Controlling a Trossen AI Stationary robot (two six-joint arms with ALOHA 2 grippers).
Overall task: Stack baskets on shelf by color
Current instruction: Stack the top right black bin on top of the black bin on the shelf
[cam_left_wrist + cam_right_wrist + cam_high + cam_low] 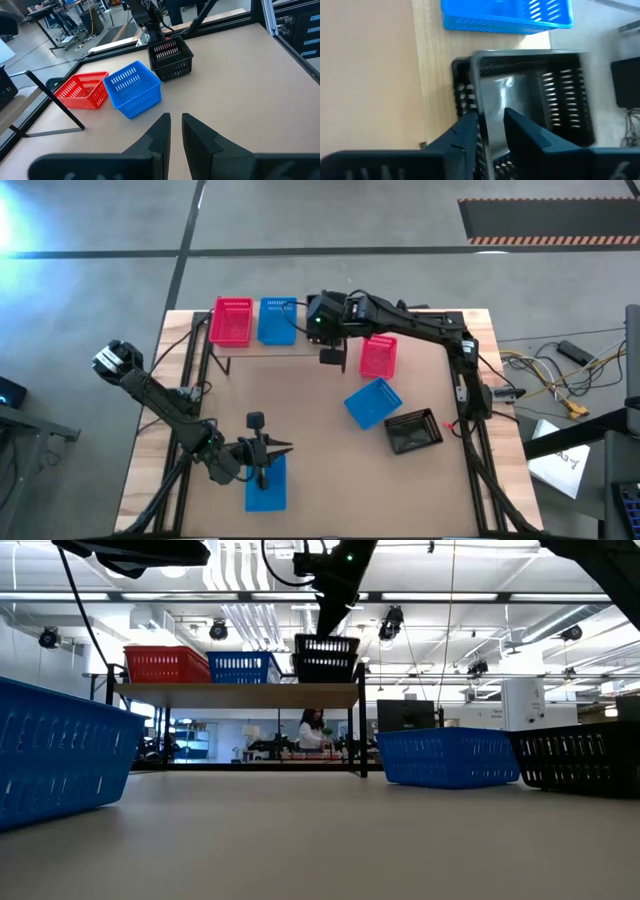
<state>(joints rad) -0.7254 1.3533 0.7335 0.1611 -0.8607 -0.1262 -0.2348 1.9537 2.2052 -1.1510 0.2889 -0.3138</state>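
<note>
1. My right hand (487, 132) is up over the right end of the shelf (235, 694). Its fingers are slightly open around the wall of a black basket (326, 644).
2. That black basket sits in another black basket (326, 667) on the shelf.
3. A red basket (231, 321) is on the left end of the shelf, and a blue basket (277, 320) is in the middle, just beside it.
4. My left hand (174, 131) hangs near the front of the counter (320, 460). Its fingers are almost closed and hold nothing.
5. Another blue basket (266, 484) lies on the counter under my left hand.
6. Three more baskets sit on the counter to the right: a red one (378, 356), a blue one (373, 402) and a black one (414, 430).
</note>
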